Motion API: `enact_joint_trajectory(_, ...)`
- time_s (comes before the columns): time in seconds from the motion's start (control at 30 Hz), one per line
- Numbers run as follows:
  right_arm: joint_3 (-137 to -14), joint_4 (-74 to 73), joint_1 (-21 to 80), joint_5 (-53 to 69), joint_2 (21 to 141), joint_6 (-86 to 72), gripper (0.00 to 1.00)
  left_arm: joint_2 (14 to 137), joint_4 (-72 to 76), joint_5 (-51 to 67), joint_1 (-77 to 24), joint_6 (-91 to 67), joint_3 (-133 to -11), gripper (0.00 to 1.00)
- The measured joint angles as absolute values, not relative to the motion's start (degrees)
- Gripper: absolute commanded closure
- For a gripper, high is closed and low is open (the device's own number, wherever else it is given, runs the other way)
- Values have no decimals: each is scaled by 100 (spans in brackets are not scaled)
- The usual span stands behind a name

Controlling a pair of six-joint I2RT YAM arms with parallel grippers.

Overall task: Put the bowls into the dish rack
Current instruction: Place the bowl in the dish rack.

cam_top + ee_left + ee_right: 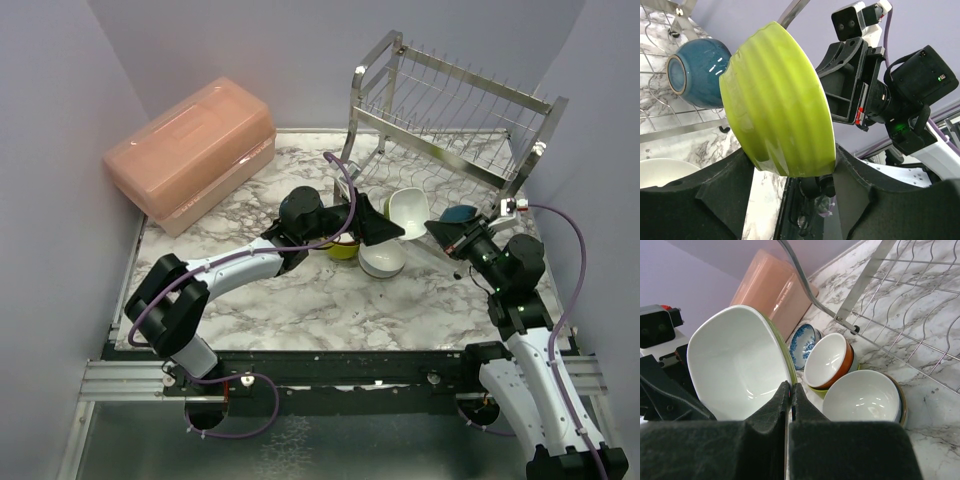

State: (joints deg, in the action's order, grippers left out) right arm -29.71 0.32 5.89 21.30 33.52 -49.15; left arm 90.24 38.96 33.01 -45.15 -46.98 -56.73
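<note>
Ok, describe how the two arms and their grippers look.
The left arm and right arm share white links, black joints and purple cables. The left gripper and right gripper are black, with broad matte fingers; a green light glows at the right wrist.

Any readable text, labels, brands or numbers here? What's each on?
None readable in any view.
No lettering on the pink box, the dish rack or the lime bowl.
The blue-and-white bowl has a pattern only, no text.
The right arm shows a green light, no legible label.
</note>
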Motion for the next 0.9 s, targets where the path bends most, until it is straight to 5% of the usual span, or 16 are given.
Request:
enact_joint_trajectory(0.3,-2971,43,587,2145,3376,-4901,100,9037,3907,3297,-4501,-4713,-5680,98)
enact_joint_trajectory(0.4,-2971,40,587,2145,3376,-4901,97,9037,3907,3297,-4501,-4713,-5680,100)
enact_joint_trajectory(0.47,-2971,36,587,2145,3376,-4899,87,9037,3907,3297,-4501,-4713,-5680,100)
enact_joint_trajectory(0.73,-2998,5,589,2147,3376,-4895,20,9037,3909,3288,-4515,-4694,-5677,100)
enact_joint_trajectory(0.9,-3013,-14,589,2143,3376,-4853,0,9037,3909,3238,-4512,-4668,-5677,100)
